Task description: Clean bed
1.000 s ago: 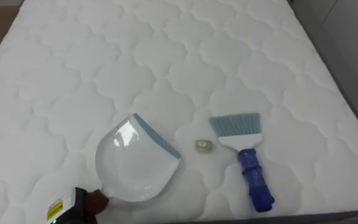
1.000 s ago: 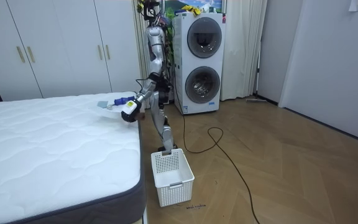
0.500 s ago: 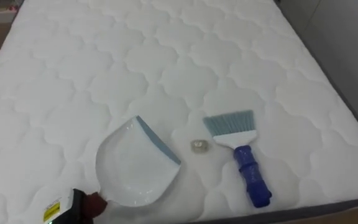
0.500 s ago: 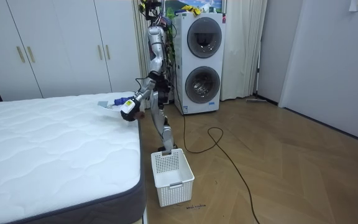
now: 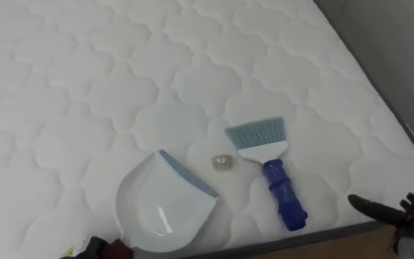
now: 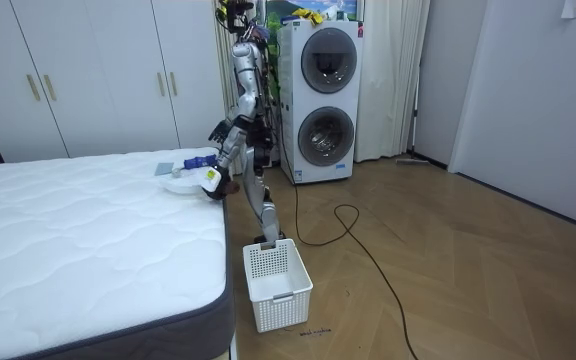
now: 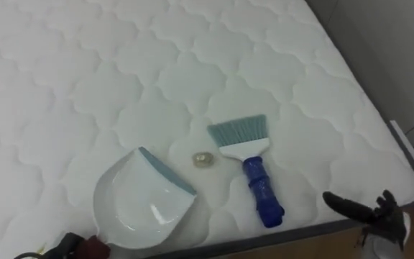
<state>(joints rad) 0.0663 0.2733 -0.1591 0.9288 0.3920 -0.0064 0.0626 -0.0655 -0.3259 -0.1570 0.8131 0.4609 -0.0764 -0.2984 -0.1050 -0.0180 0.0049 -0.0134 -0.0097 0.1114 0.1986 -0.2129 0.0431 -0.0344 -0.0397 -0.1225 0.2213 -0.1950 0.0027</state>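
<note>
Reach the wide-open, empty right hand (image 5: 397,214) over the white quilted mattress's (image 5: 85,86) near edge and grab the blue-handled, teal-bristled brush (image 5: 272,173) low. Flick the small pale scrap (image 5: 223,162), sitting between the brush and the white plastic dustpan (image 5: 165,208), into the pan. Keep the left hand's (image 5: 95,248) grip at the pan's handle.

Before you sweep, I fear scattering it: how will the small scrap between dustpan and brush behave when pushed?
The scrap looks tiny and roundish, so probably light and apt to roll. The quilted mattress may snag it in its seams.

Your backdrop: evenly lit bedroom w/ wood floor (image 6: 448,260).
Washer-dryer stack (image 6: 326,95) behind right hand (image 5: 401,211); wardrobe (image 6: 98,80) beside it; curtain (image 6: 398,80) & pale door (image 6: 538,100) on its other side.
</note>
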